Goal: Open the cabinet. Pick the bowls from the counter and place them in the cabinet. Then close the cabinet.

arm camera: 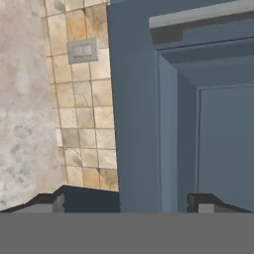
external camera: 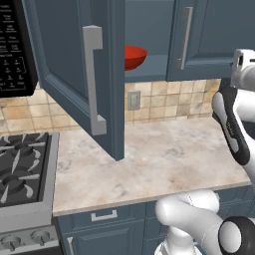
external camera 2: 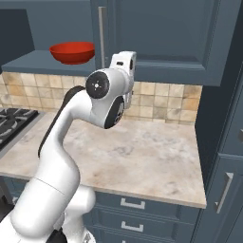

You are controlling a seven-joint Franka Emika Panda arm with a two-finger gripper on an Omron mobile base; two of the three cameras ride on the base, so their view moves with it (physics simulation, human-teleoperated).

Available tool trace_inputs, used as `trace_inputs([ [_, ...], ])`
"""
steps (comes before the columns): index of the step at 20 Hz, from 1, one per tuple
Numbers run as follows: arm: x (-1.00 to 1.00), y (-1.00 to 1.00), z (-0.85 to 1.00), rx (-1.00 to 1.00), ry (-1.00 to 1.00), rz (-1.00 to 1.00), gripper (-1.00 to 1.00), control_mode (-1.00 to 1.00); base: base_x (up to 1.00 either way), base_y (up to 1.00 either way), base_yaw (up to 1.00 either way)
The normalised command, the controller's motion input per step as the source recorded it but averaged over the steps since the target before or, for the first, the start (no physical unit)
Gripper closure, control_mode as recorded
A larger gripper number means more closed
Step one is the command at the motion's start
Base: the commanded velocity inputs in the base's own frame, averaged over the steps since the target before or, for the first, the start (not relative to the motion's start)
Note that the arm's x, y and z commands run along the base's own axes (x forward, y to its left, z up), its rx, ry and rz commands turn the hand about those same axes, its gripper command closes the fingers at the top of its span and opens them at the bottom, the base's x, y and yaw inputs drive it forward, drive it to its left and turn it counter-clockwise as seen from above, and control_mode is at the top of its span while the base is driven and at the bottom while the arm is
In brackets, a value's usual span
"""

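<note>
The cabinet's left door (external camera: 74, 69) stands swung wide open over the counter (external camera: 164, 159), its silver handle (external camera: 93, 79) facing me. A red bowl (external camera: 134, 56) sits inside on the cabinet floor (external camera 2: 33, 61), also seen as the red bowl (external camera 2: 72, 52) from the right. The right door (external camera 2: 161, 33) is shut. My hand (external camera 2: 124, 66) hovers just in front of that shut door, near its lower left corner. In the hand view my gripper (arm camera: 126, 202) is open and holds nothing, facing the right door (arm camera: 218, 139) and its handle (arm camera: 198, 20).
A black gas stove (external camera: 20, 169) lies at the counter's left end, with a microwave (external camera: 15, 50) above it. A wall outlet (external camera: 133, 100) sits in the tan backsplash (external camera 2: 161, 102). A tall blue cabinet (external camera 2: 228, 142) bounds the counter on the right.
</note>
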Motion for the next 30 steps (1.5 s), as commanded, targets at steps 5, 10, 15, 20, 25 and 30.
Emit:
trace_inputs([
  [5,-0.6,0.0,0.19,-0.06,0.0,0.0,-1.0,-1.0,0.0,0.0,0.0],
  [10,-0.59,0.02,0.12,-0.07,0.0,0.0,-1.0,-1.0,0.0,0.0,0.0],
  [15,-0.68,0.11,0.03,-0.05,0.01,0.0,-1.0,-1.0,0.0,0.0,0.0],
  [20,-0.68,0.35,0.02,-0.03,0.04,0.0,-1.0,-1.0,0.0,0.0,0.0],
  [25,-0.64,0.44,0.16,0.0,0.09,0.0,-1.0,-1.0,0.0,0.0,0.0],
  [30,-0.48,0.39,0.26,0.0,0.14,0.0,-1.0,-1.0,0.0,0.0,0.0],
])
